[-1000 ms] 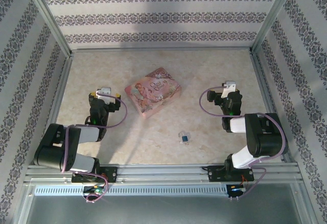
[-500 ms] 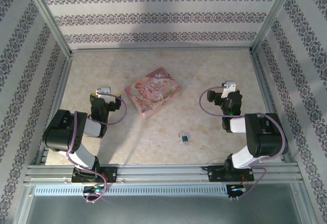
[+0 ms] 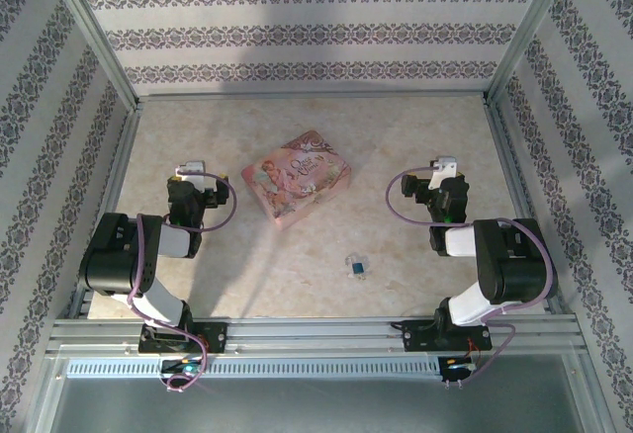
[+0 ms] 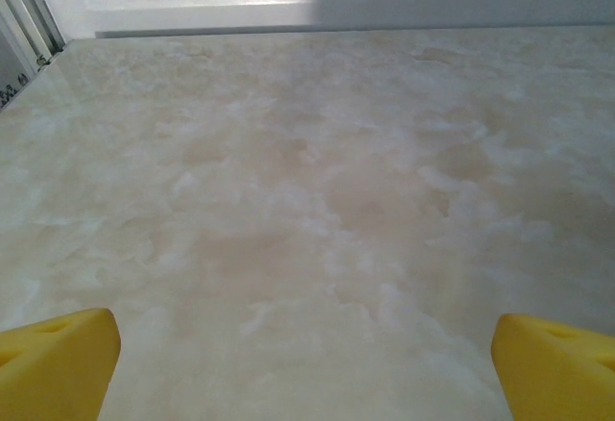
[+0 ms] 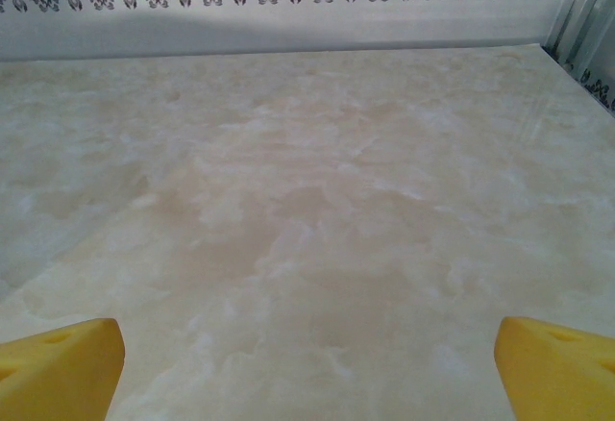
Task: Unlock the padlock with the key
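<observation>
Currently | left end effector [image 4: 307, 368] wide open, empty; right end effector [image 5: 307, 368] wide open, empty; padlock [image 3: 356, 266] untouched, between both

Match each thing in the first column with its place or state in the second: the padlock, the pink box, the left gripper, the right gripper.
Things:
1. padlock
2. pink box
3. left gripper
4. right gripper

Places or states:
A. open and empty, just left of the pink box
B. lying small and alone nearest the front edge of the table
C. open and empty, toward the right edge of the table
D. lying mid-table, farther back than the padlock

Pairs: 1-B, 2-D, 3-A, 4-C
</observation>
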`<control>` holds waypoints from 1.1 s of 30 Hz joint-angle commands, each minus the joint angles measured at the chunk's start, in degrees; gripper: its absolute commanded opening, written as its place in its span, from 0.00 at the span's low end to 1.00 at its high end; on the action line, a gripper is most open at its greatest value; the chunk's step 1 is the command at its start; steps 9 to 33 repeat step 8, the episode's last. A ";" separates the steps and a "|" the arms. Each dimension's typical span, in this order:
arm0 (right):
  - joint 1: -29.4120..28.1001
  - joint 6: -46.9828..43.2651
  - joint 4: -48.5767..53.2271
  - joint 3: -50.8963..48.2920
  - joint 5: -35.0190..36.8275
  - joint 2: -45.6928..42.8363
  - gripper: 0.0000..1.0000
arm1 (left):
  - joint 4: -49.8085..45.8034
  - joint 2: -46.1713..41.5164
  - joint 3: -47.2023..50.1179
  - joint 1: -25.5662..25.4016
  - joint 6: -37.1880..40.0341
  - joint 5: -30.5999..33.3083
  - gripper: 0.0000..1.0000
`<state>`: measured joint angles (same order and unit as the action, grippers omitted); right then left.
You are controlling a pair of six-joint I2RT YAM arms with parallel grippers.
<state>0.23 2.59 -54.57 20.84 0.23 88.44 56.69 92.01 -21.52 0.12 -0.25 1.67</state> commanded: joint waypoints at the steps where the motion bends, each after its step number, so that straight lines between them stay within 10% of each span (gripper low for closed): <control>1: -0.73 -0.79 0.60 0.83 0.69 -0.73 0.98 | -0.82 -0.60 -0.04 0.23 -0.72 -0.75 0.99; 33: -0.93 -0.83 0.51 0.79 0.95 -0.73 0.98 | -0.95 -0.59 -0.10 0.23 -0.71 -0.79 0.99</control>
